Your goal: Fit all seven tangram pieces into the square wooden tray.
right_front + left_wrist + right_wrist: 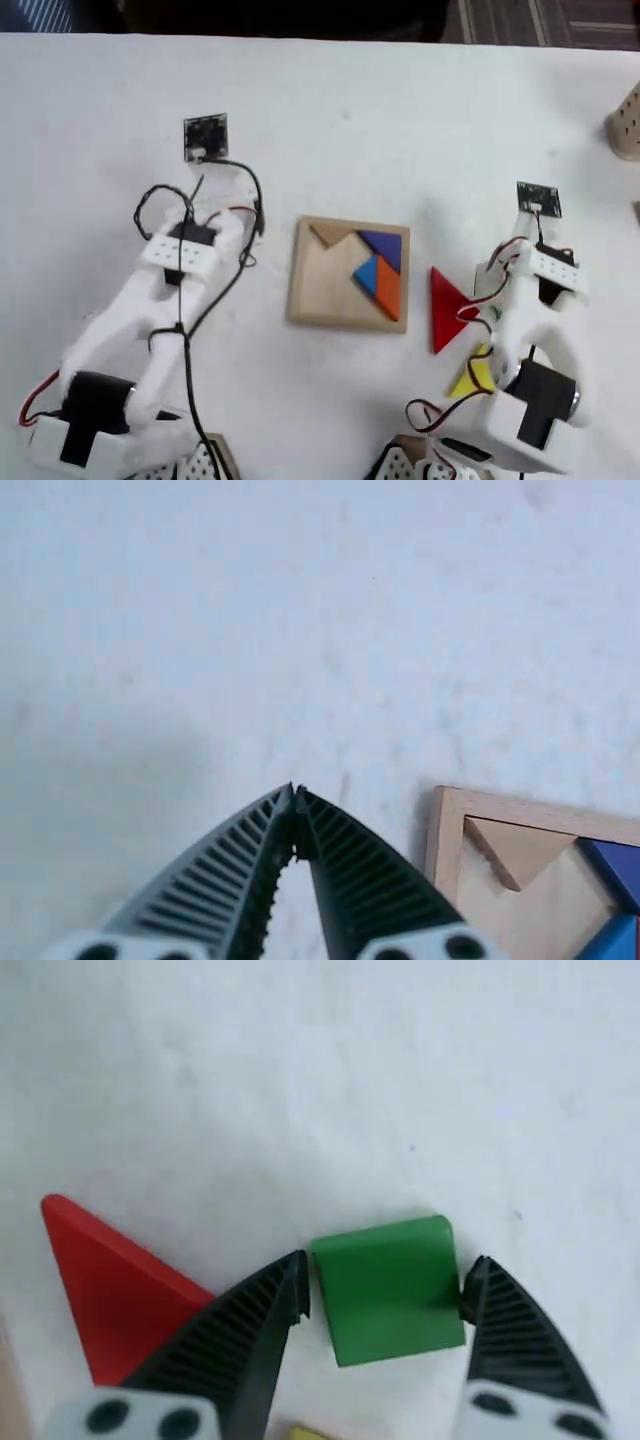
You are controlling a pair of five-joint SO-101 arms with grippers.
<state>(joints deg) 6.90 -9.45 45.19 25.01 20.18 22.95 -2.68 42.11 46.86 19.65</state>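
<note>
The square wooden tray (318,290) lies at the table's middle and holds a tan triangle (330,234), a dark blue piece (384,246), a light blue piece (365,274) and an orange piece (389,285). A red triangle (446,305) and a yellow piece (472,377) lie right of the tray. My left gripper (295,798) is shut and holds nothing, hovering left of the tray's corner (447,810). My right gripper (388,1285) is open, its fingers on either side of a green square (390,1290), beside the red triangle (110,1280).
Two small dark circuit boards (206,136) (538,198) are mounted at the far ends of the arms. Loose cables (190,300) trail along the left arm. A pegged wooden object (626,125) sits at the far right edge.
</note>
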